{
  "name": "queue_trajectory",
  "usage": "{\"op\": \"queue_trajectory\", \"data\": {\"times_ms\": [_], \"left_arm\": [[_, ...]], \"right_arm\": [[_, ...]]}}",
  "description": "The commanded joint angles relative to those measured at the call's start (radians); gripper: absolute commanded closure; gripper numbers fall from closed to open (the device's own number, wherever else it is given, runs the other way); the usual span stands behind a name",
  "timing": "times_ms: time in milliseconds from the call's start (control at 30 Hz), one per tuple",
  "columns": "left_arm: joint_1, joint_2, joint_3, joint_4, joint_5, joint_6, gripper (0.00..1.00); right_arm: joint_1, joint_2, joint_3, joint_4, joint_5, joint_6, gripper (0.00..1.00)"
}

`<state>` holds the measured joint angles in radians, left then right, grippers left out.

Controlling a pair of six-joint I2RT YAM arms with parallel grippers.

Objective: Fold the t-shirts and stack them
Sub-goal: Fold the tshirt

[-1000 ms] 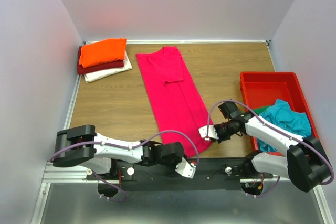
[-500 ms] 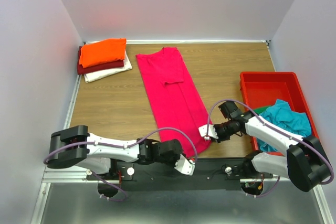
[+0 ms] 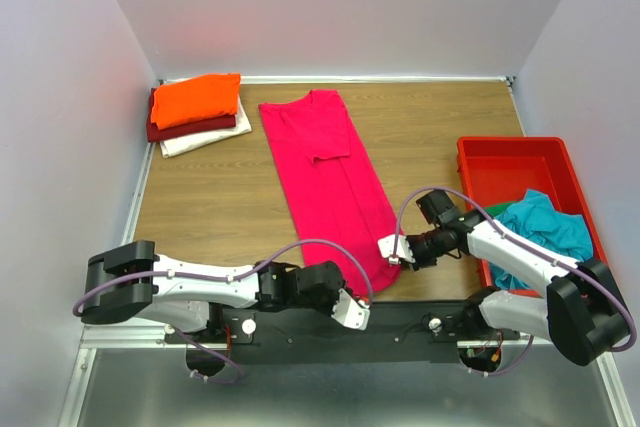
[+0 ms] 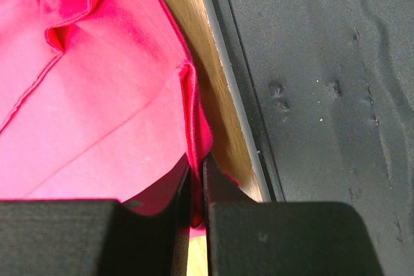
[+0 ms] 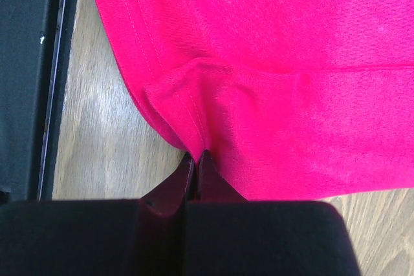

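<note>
A bright pink-red t-shirt (image 3: 328,175) lies folded lengthwise into a long strip down the middle of the table, collar at the far end. My left gripper (image 3: 352,308) is shut on the hem at the near left corner (image 4: 191,121), close to the table's front edge. My right gripper (image 3: 392,250) is shut on the hem's right corner (image 5: 194,105), the cloth pinched up between its jaws. A folded stack of orange (image 3: 197,98), dark red (image 3: 170,131) and cream (image 3: 205,136) t-shirts sits at the far left. Teal (image 3: 542,228) and green (image 3: 497,209) t-shirts lie crumpled in the tray.
A red plastic tray (image 3: 500,169) stands at the right edge of the table. The table's metal front rail (image 4: 228,82) and the black base plate (image 4: 330,82) run just beside the left gripper. White walls enclose the table on three sides.
My left gripper has closed onto the near left hem corner, and its arm has shifted slightly up. The right gripper has stayed shut on its corner.
</note>
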<state>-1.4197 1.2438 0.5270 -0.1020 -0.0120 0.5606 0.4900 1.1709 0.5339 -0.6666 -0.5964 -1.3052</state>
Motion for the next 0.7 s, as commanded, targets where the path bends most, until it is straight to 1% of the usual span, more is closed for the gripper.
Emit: {"op": "queue_trajectory", "data": {"times_ms": [0,33,100,667], "left_arm": [[0.004,-0.029,0.021,-0.019,0.006,0.005,0.85],[0.004,-0.032,0.021,-0.028,0.033,0.005,0.84],[0.004,-0.04,0.021,-0.031,0.038,0.005,0.84],[0.004,-0.075,0.027,-0.045,0.049,0.002,0.85]], "right_arm": [[0.005,0.0,0.021,-0.004,-0.042,0.014,1.0],[0.005,-0.002,0.021,-0.007,-0.043,0.012,1.0],[0.005,-0.004,0.023,-0.007,-0.045,0.014,1.0],[0.005,0.007,0.077,-0.036,-0.062,0.038,1.0]]}}
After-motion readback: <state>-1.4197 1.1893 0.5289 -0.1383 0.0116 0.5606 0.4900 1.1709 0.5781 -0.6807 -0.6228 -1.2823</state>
